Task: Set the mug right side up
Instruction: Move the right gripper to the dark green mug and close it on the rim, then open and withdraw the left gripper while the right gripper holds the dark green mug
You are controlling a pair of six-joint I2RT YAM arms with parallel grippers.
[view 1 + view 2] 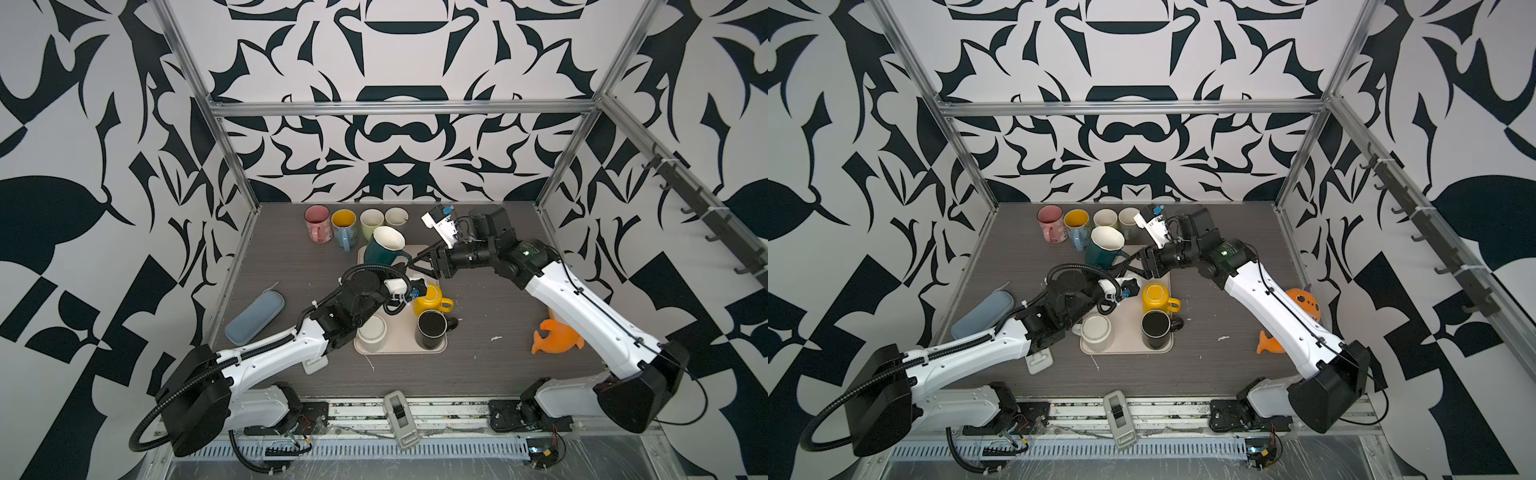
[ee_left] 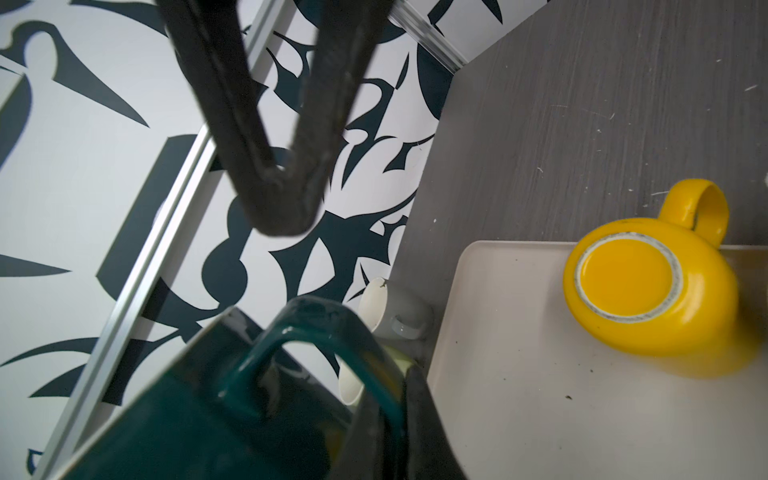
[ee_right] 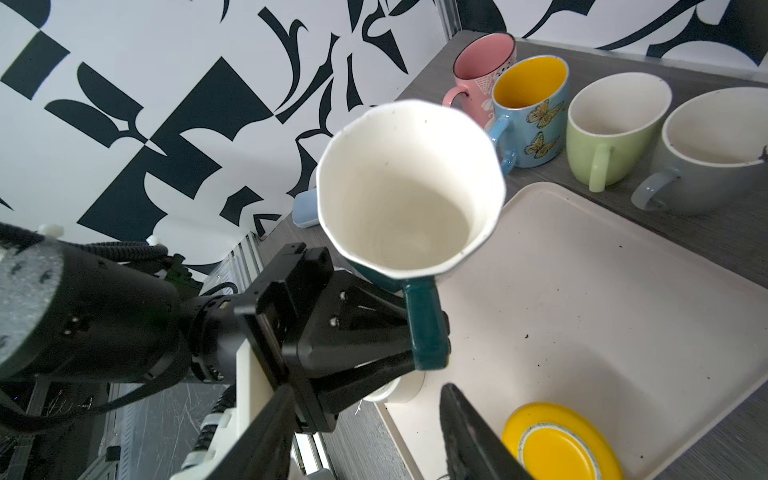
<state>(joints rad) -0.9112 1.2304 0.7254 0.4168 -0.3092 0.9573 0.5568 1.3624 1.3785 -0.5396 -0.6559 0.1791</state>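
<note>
The mug (image 1: 384,249) (image 1: 1106,249) is dark teal outside and cream inside. It hangs above the far end of the tray, mouth up and slightly tilted. My left gripper (image 1: 409,270) (image 3: 428,328) is shut on its handle; in the left wrist view the handle (image 2: 316,332) fills the foreground next to the jaws. In the right wrist view the mug's cream inside (image 3: 407,187) faces the camera. My right gripper (image 1: 415,266) (image 1: 1131,266) (image 3: 368,390) is open right beside the handle, holding nothing.
A beige tray (image 1: 399,349) carries an upside-down yellow mug (image 1: 430,297) (image 2: 648,286), a black mug (image 1: 432,330) and a white mug (image 1: 371,332). Several upright mugs line the back edge, starting with a pink one (image 1: 318,222). A blue case (image 1: 255,318) lies left, an orange toy (image 1: 557,336) right.
</note>
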